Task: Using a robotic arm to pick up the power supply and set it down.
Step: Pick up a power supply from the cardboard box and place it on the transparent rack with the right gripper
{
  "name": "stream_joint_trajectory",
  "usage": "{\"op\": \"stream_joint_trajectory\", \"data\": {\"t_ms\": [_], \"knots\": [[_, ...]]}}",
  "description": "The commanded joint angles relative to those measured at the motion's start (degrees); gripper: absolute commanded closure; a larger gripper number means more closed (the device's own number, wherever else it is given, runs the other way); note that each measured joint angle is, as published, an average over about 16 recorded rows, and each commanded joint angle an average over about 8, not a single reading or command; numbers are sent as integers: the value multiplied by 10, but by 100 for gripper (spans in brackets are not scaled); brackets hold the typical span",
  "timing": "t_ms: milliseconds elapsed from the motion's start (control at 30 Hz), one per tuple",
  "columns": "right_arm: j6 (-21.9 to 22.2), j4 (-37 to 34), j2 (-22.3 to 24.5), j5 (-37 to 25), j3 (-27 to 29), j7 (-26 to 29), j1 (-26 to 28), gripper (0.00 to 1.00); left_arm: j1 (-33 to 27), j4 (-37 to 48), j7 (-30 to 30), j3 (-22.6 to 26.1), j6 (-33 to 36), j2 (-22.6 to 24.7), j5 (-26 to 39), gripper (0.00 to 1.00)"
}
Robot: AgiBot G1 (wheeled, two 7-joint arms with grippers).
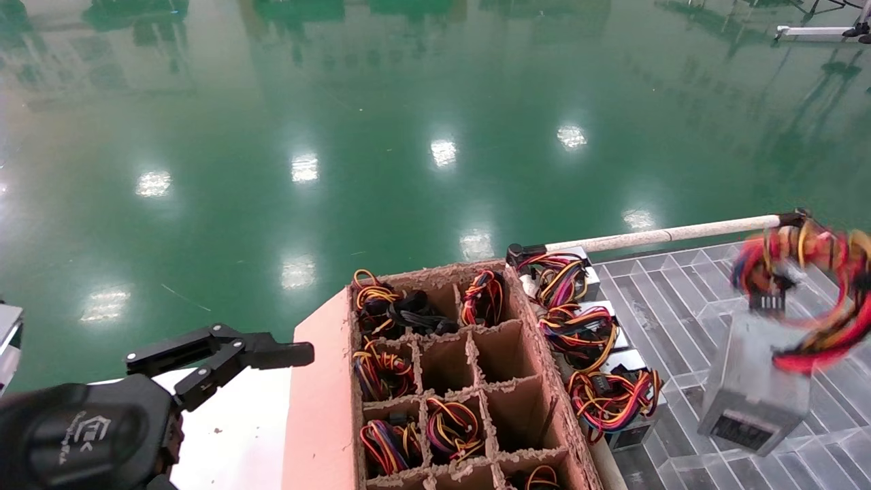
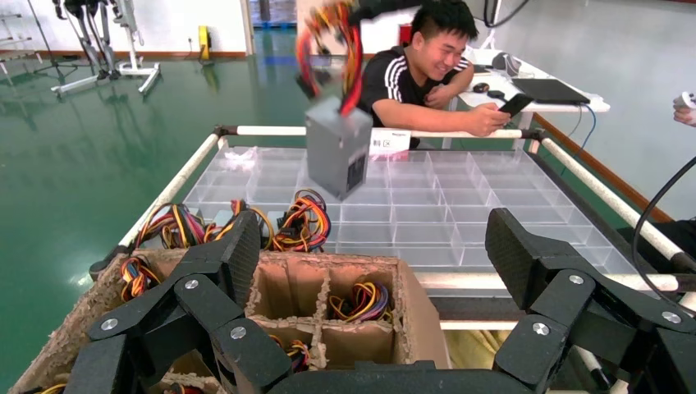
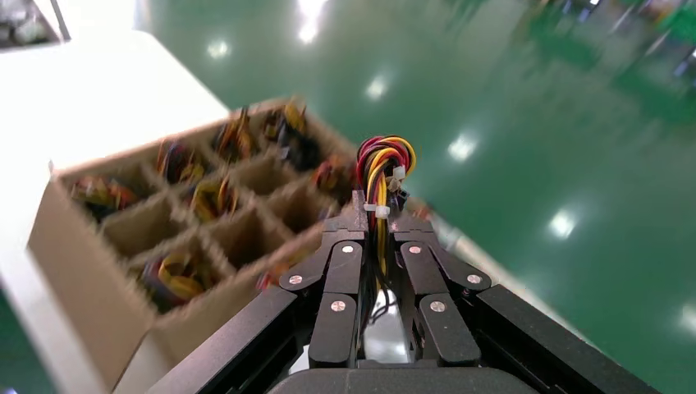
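Observation:
A silver-grey power supply [image 1: 752, 395] hangs in the air above the clear divided tray [image 1: 680, 306], dangling from its bundle of red, yellow and black wires [image 1: 810, 272]. It is blurred. The left wrist view shows it [image 2: 336, 152] over the tray's far side. My right gripper [image 3: 376, 209] is shut on that wire bundle [image 3: 382, 176], and the metal box shows below between the fingers. My left gripper [image 1: 289, 347] stays open at the lower left, beside the cardboard box, with nothing between its fingers [image 2: 242, 246].
A brown cardboard divider box [image 1: 320, 408] holds several more wired supplies in its cells. Three supplies [image 1: 599, 327] lie in the tray along the box's right wall. A white rail [image 1: 667, 235] borders the tray. A person [image 2: 427, 74] sits behind it.

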Motion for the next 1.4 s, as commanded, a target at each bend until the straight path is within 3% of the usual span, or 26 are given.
{"op": "stream_joint_trajectory", "data": {"t_ms": [33, 467, 1000, 1400], "knots": [[-1, -7, 11, 4, -9, -6, -18, 100, 0, 0, 0, 0, 0, 0, 0, 0], [7, -26, -26, 48, -56, -76, -104, 100, 0, 0, 0, 0, 0, 0, 0, 0], [6, 3, -86, -25, -109, -52, -34, 100, 0, 0, 0, 1, 0, 0, 0, 0], [5, -37, -112, -47, -144, -60, -2, 100, 0, 0, 0, 1, 0, 0, -1, 0]]}}
